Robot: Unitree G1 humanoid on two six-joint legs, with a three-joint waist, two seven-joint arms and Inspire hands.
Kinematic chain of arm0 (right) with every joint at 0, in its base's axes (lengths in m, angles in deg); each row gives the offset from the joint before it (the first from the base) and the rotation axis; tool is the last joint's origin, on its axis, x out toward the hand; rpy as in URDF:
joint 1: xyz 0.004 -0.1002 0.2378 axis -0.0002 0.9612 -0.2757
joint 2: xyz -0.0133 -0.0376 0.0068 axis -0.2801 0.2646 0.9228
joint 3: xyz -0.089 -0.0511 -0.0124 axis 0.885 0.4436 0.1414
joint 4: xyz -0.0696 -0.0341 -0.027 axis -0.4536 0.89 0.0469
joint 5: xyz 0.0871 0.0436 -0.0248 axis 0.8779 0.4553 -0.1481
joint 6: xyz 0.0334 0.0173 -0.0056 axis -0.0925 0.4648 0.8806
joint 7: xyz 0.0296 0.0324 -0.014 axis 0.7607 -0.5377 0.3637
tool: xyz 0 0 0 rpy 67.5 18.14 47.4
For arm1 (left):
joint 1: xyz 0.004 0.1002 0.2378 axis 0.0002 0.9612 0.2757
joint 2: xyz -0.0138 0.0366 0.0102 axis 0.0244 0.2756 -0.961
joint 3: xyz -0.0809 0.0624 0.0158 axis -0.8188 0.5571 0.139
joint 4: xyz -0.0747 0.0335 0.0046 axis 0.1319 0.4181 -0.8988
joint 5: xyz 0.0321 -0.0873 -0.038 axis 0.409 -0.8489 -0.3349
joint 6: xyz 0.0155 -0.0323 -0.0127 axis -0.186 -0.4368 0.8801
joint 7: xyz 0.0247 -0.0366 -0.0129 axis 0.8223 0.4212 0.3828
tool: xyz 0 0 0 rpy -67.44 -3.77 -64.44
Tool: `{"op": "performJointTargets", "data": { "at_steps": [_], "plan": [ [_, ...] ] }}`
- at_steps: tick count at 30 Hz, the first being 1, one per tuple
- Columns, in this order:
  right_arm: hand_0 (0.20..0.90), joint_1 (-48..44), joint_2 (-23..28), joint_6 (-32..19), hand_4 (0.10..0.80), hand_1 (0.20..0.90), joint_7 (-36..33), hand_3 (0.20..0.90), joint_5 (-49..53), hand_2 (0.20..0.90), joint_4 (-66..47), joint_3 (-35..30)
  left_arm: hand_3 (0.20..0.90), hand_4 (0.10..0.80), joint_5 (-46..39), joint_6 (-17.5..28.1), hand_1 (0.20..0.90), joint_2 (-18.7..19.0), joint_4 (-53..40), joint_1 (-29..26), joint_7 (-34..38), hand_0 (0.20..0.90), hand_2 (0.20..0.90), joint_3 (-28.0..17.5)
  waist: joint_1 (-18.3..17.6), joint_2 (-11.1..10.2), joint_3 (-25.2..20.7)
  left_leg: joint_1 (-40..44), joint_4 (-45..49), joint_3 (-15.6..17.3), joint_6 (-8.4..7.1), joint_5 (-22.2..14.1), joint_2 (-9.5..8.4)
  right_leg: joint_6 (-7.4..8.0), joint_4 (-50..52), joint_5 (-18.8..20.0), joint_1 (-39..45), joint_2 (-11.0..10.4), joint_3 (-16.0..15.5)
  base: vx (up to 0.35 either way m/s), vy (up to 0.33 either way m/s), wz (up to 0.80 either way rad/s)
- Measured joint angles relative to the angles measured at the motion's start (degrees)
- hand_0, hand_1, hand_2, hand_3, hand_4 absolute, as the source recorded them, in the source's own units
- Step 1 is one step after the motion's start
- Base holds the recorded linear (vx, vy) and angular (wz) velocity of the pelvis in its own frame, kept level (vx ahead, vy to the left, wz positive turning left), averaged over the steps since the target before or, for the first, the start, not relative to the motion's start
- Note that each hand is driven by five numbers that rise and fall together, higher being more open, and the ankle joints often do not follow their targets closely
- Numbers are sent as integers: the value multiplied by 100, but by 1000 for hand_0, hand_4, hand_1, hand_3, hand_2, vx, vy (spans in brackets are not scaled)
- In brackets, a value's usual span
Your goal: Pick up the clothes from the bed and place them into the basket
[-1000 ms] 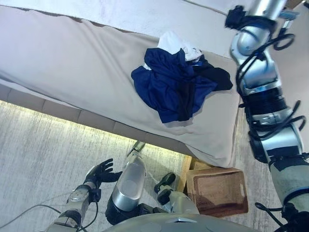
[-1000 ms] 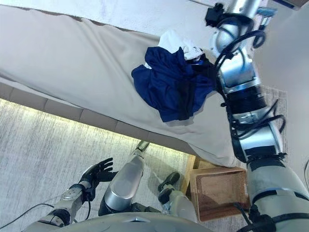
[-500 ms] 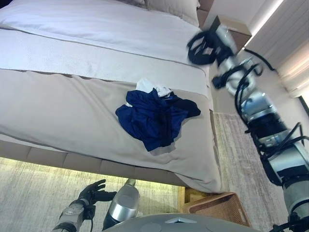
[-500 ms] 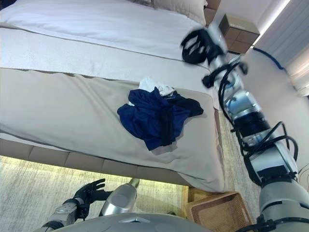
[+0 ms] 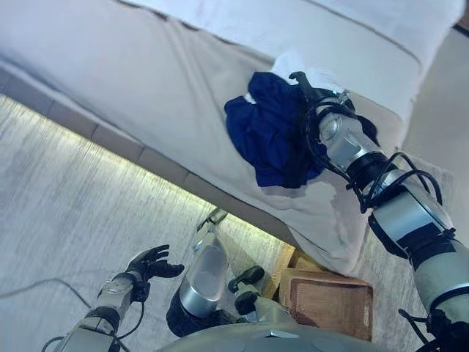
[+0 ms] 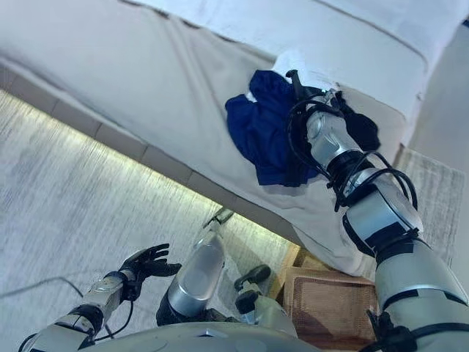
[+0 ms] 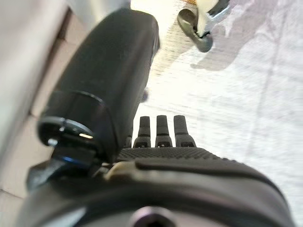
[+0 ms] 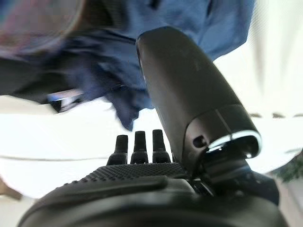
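A pile of clothes lies on the beige bed cover (image 5: 110,66) near the bed's right corner: a dark blue garment (image 5: 267,136), a white one (image 5: 292,64) behind it and a black one (image 6: 363,130) to the right. My right hand (image 5: 299,79) reaches over the pile from the right; its wrist view shows the hand (image 8: 137,172) open with straight fingers, the blue cloth (image 8: 113,71) just past them. Whether it touches the cloth I cannot tell. The woven basket (image 5: 327,302) stands on the floor below the bed corner. My left hand (image 5: 150,262) hangs open low on the left.
The bed's padded side (image 5: 110,139) runs diagonally across, with a pale rug (image 5: 66,213) in front of it. White bedding (image 5: 352,29) lies beyond the pile. The left wrist view shows the left hand (image 7: 161,156) over the rug (image 7: 246,94).
The camera has swung, so the whole picture has shifted. My right arm has come down from high above the bed onto the clothes pile. My left hand stays low and open.
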Motion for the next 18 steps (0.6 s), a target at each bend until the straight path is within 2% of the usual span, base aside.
{"op": "performJointTargets", "data": {
  "at_steps": [5, 7, 10, 12, 15, 18],
  "plan": [
    [900, -161, -332, 139, 800, 900, 45, 900, -13, 900, 868, -7, 900, 800, -125, 136, 900, -29, 11, -46, -24, 900, 900, 2, 126, 0, 26, -83, 8, -74, 9, 25, -200, 28, 0, -17, -6, -122, -161, -2, 86, 18],
    [900, -223, -358, 229, 800, 900, 242, 900, -120, 900, 1107, -7, 900, 800, -148, 237, 900, -32, -1, -129, -51, 900, 900, 1, 125, 4, 48, -105, 9, -94, 8, 25, -248, 29, -5, -17, -9, -162, -208, -9, 62, 10],
    [900, -325, -403, 618, 800, 900, 906, 900, -620, 900, 1402, 12, 900, 800, -282, 337, 900, -30, -43, -292, -112, 900, 900, -1, 132, -9, 63, -179, 8, -113, -30, -5, -264, 31, -8, -17, -61, -186, -245, -20, 10, 4],
    [300, -403, -405, 846, 100, 300, 1548, 200, -854, 300, 1518, 105, 900, 800, -325, 325, 900, -29, -236, -371, -131, 900, 900, -1, 145, -15, 66, -261, 12, -113, -28, -3, -249, 32, -12, -16, -145, -194, -248, 0, 0, 0],
    [300, -421, -411, 819, 100, 300, 1639, 200, -693, 300, 1611, 193, 900, 800, -361, 302, 900, -25, -369, -470, -133, 900, 900, -2, 171, -17, 66, -284, 20, -111, -23, 0, -236, 33, -12, -15, -167, -183, -244, 46, -25, -3],
    [300, -484, -395, 608, 100, 300, 915, 200, -122, 300, 1567, 105, 900, 800, -363, 306, 900, -26, -418, -473, -131, 900, 900, 2, 159, -25, 70, -283, 82, -103, -23, -8, -220, 32, -19, -14, -140, -144, -231, 53, -9, -2]
  ]
}}
